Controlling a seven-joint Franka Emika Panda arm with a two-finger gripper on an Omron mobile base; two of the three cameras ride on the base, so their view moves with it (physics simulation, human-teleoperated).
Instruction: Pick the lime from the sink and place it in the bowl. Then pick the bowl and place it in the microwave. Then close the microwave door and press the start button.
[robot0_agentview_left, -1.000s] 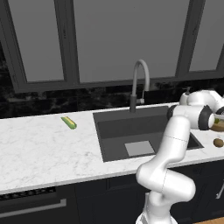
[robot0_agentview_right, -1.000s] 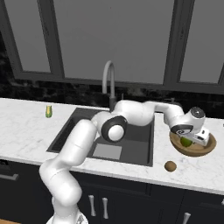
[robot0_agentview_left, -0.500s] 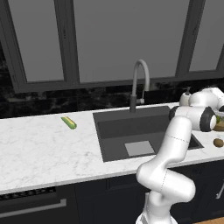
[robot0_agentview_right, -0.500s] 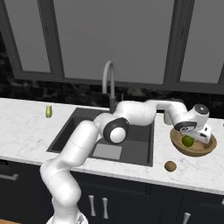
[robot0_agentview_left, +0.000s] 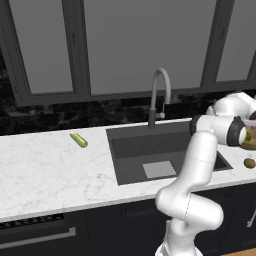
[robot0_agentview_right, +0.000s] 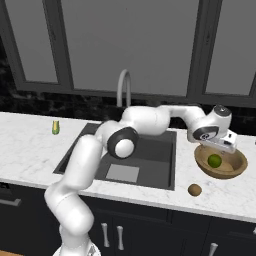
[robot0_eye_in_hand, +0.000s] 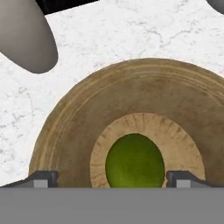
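- gripper (robot0_eye_in_hand: 111, 178) hangs right over the wooden bowl (robot0_agentview_right: 235, 170), looking straight down into it – fingers spread wide, nothing held
- lime (robot0_eye_in_hand: 134, 160) sits free at the bowl's centre, directly below the hand, between the two finger tips (robot0_eye_in_hand: 43, 178) but touching neither
- in the right base view the lime (robot0_agentview_right: 214, 160) lies inside the bowl, hand (robot0_agentview_right: 226, 144) above the lime
- bowl rests on the white marble counter (robot0_agentview_right: 200, 200), on the far side of the sink (robot0_agentview_right: 155, 167) from the arm's base
- small brown round fruit (robot0_agentview_right: 195, 190) on the counter, near the bowl, lower-left of the hand, apart from the rim
- sink basin with light grey mat (robot0_agentview_right: 123, 173) and curved faucet (robot0_agentview_right: 123, 85), well off to the hand's left
- yellow-green corn-like vegetable (robot0_agentview_left: 78, 140) on the counter beyond the sink – well apart from the hand
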